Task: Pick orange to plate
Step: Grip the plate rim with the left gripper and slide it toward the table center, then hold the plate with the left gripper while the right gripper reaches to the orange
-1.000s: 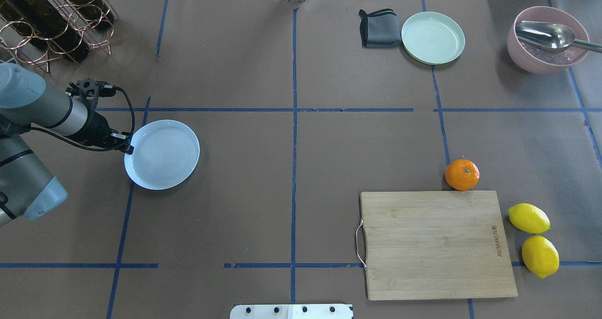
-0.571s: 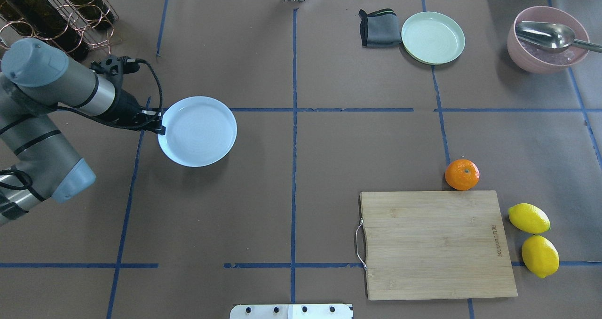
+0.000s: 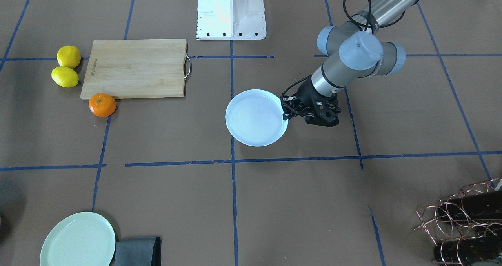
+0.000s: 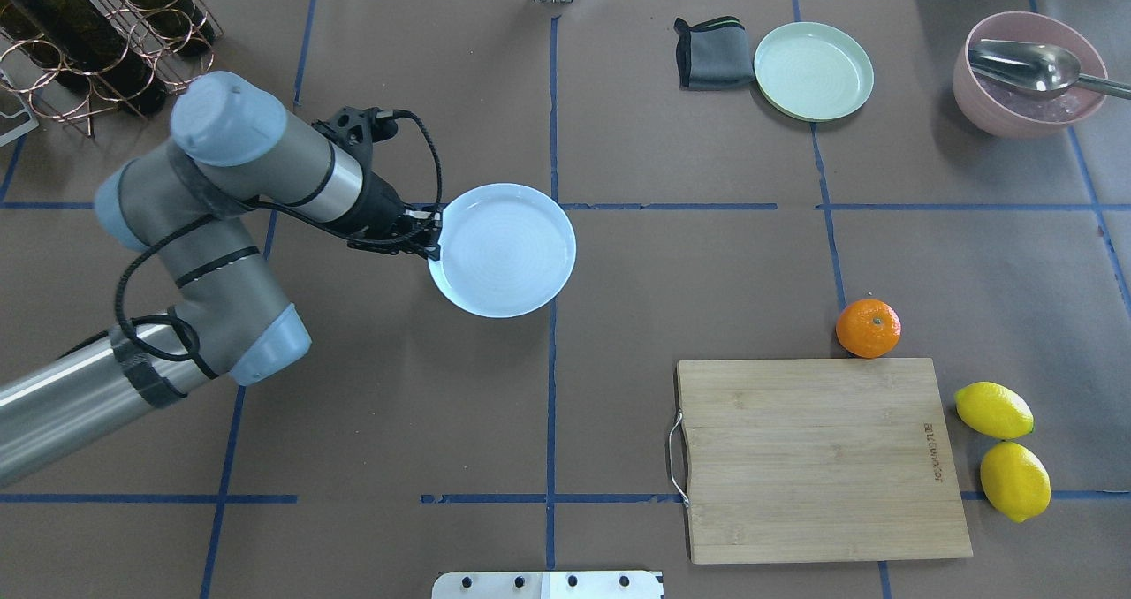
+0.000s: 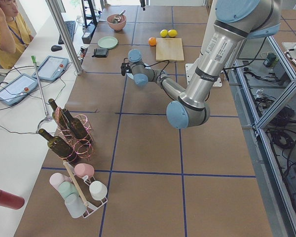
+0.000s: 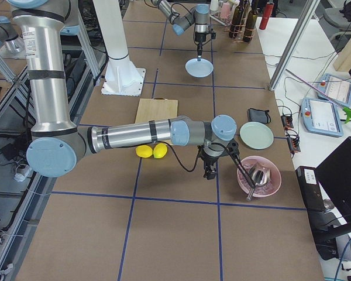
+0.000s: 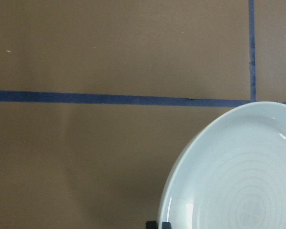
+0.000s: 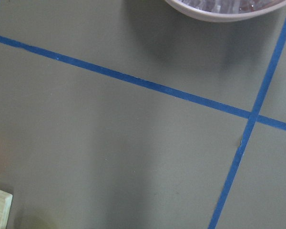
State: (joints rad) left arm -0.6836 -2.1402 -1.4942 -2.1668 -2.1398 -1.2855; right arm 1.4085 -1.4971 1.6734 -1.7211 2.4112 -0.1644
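The pale bluish-white plate [image 4: 504, 250] is near the table's middle, and my left gripper [image 4: 433, 237] is shut on its left rim. In the front-facing view the plate [image 3: 255, 119] shows with that gripper [image 3: 285, 109] at its right edge. The left wrist view holds the plate [image 7: 238, 181] at lower right, with a shadow beside it. The orange [image 4: 869, 328] lies far to the right, touching the cutting board's back edge, and nothing holds it. My right gripper [image 6: 213, 167] shows only in the exterior right view, near the pink bowl; it is open.
A wooden cutting board [image 4: 817, 458] lies front right with two lemons [image 4: 994, 410] beside it. At the back right are a pale green plate [image 4: 813, 71], a grey cloth [image 4: 711, 51] and a pink bowl [image 4: 1029, 73] with a metal scoop. A bottle rack [image 4: 88, 42] stands back left.
My left arm has carried the plate rightward from the table's left part to near the centre line. The orange has not moved.
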